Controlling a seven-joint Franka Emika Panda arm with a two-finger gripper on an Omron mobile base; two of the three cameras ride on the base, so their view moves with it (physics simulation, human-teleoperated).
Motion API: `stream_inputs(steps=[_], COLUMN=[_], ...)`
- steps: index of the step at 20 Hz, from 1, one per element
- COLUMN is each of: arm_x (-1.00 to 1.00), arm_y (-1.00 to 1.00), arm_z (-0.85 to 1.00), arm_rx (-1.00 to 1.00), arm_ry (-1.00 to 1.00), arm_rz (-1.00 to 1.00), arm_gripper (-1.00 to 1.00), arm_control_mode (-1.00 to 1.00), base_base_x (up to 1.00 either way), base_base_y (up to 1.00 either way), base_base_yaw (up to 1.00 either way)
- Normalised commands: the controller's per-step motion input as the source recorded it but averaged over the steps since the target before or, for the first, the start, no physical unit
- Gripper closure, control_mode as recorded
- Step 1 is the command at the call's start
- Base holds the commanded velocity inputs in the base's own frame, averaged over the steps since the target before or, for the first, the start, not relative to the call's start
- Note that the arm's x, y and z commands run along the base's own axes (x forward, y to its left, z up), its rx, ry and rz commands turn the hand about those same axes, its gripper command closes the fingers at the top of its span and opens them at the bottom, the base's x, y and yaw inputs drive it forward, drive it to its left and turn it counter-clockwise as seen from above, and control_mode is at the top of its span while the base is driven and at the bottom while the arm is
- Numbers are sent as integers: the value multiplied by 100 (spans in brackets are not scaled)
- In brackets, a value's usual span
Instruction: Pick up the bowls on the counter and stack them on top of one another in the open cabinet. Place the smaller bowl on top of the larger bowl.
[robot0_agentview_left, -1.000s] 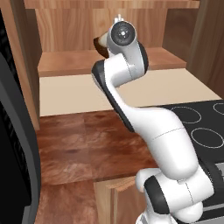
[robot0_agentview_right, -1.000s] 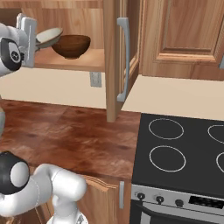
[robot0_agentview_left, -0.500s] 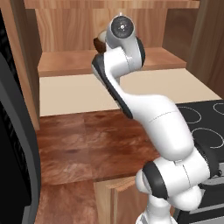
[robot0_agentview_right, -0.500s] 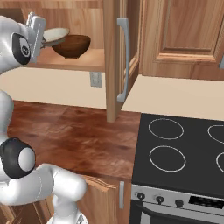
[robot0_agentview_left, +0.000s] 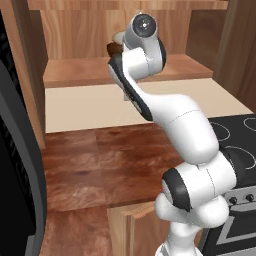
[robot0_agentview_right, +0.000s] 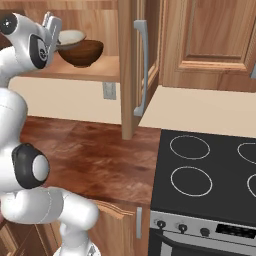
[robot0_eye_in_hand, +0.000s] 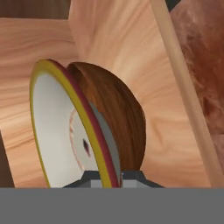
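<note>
In the right base view the gripper (robot0_agentview_right: 54, 31) is up inside the open cabinet (robot0_agentview_right: 90, 74), pinched shut on the rim of the small bowl (robot0_agentview_right: 71, 36). That bowl hangs just right of the fingers, over the brown bowl (robot0_agentview_right: 82, 53) on the shelf; contact between them cannot be told. Below the tool lies the counter (robot0_agentview_right: 95, 150), with the stovetop (robot0_agentview_right: 210, 175) far right.

In the hand view the fingertips (robot0_eye_in_hand: 94, 178) grip the small bowl's (robot0_eye_in_hand: 61, 131) rim, the brown bowl (robot0_eye_in_hand: 118, 118) just behind.
</note>
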Motion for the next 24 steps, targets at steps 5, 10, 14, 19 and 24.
stream_inputs(steps=[5,10,14,19,24], arm_x=[38,36,30,23,8], arm_y=[1,5,5,6,1], arm_z=[1,-5,-16,-20,-21], arm_rx=[8,7,5,3,3], arm_ry=[0,1,2,0,0], arm_rz=[-1,-1,-1,0,0], arm_gripper=[100,100,100,100,100], arm_control_mode=[-100,-100,-100,-100,-100], base_base_x=[0,0,0,0,0], base_base_y=[0,0,0,0,0], base_base_yaw=[0,0,0,0,0])
